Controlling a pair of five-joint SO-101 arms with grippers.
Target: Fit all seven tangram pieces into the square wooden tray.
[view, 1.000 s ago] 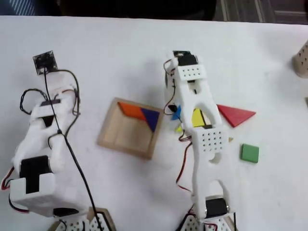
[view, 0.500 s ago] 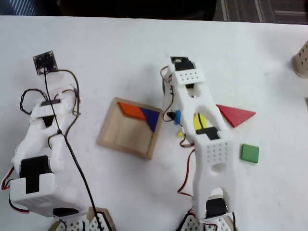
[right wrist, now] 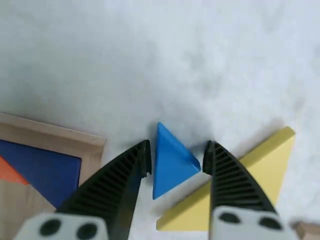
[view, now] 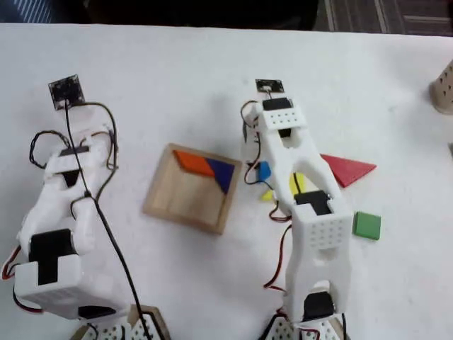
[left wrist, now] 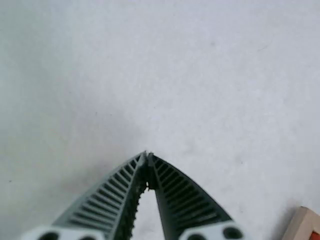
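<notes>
Right arm (view: 322, 234) draws back toward 6 o'clock; right claw (right wrist: 176, 152) open astride the light-blue triangle (right wrist: 169, 167).
Tray (view: 177, 202) holds an orange piece (view: 192, 162) and a dark-blue piece (view: 222, 173) at 1 o'clock; left claw (left wrist: 148, 159) closed.

The table (view: 156, 78) is white. The tray (view: 177, 205) is light brown wood, and its two pieces are an orange piece (view: 192, 162) and a dark blue piece (view: 222, 172). The other pieces are a light blue triangle (right wrist: 170, 162), a yellow piece (right wrist: 267, 155), a red triangle (view: 347, 168) and a green square (view: 367, 225). The left arm (view: 60, 205) and right arm (view: 318, 234) are white with black parts. The left gripper (left wrist: 148, 156) is grey with ridged lines. The right gripper (right wrist: 176, 149) is black with ridged lines.
</notes>
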